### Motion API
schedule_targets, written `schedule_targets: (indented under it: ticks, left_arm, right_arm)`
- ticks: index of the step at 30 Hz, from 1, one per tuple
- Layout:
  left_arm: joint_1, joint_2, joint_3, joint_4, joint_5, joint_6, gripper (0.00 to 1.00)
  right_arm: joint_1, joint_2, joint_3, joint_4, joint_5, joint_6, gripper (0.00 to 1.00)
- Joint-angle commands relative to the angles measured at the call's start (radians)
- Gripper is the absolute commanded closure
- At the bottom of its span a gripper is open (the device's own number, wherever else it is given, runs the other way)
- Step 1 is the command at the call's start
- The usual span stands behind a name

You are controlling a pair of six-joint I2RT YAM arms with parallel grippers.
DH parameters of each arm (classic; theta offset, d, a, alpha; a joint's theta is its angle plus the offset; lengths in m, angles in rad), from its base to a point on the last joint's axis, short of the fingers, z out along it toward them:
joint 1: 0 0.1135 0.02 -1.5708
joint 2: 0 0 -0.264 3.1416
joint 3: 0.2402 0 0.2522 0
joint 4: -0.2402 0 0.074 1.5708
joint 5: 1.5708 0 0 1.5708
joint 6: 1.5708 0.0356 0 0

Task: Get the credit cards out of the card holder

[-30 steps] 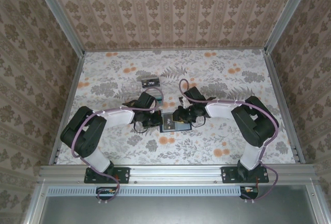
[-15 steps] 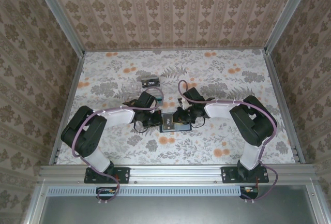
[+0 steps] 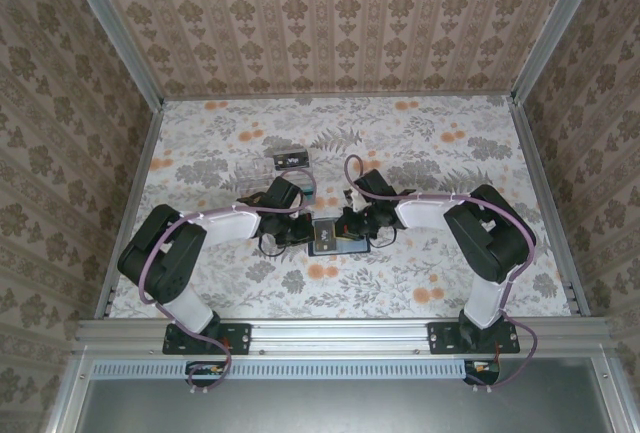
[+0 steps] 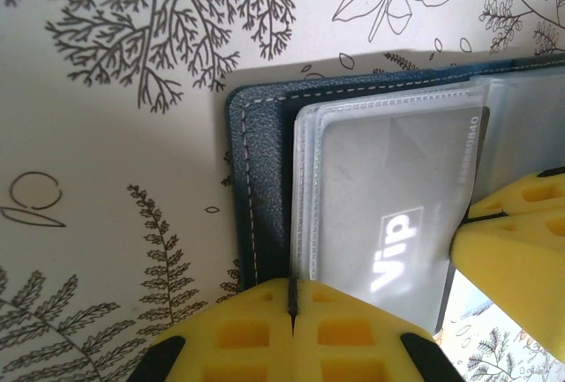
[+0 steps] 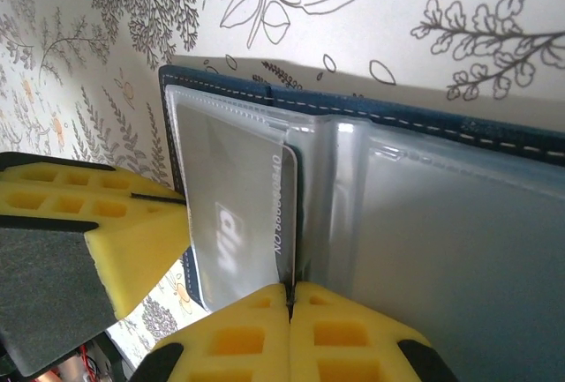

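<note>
left gripper point(image 4: 291, 310) pinches stitched card holder point(image 4: 257, 179) — right gripper point(image 5: 290, 308) clamps glossy card point(image 5: 231, 210) (clear sleeves point(image 5: 433, 232))

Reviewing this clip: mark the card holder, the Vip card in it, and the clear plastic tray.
card holder point(image 4: 256, 223), left wrist view, on its navy stitched edge.
Vip card point(image 4: 388, 179), left wrist view, on the grey face above the lettering.
clear plastic tray point(image 3: 250, 169), top external view, on its left wall.

1. The card holder point(image 3: 335, 243) is hemmed at 9 o'clock by the left gripper point(image 3: 306, 235) and at 2 o'clock by the right gripper point(image 3: 352, 226), both touching it.
2. A clear tray point(image 3: 283, 163) is set well apart at 11 o'clock.
3. Bare table point(image 3: 340, 298) is left open at 6 o'clock.
</note>
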Motion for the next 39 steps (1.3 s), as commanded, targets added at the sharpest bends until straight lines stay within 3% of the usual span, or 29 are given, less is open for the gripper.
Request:
schedule_targets:
  ticks: [1,27,39]
  left_arm:
    - [-0.005,0.029,-0.013,-0.071,-0.033,0.018,1.00]
    - [0.000,0.007,-0.022,-0.084,-0.046,0.014,1.00]
    - [-0.001,0.003,-0.014,-0.087,-0.036,0.018,1.00]
  right_arm:
    - [-0.015,-0.032,-0.031,-0.026,0.004,-0.023,1.00]
    - [-0.061,-0.104,-0.074,-0.088,0.039,-0.054,1.00]
    - [-0.102,-0.134,-0.118,-0.060,-0.006,-0.068,1.00]
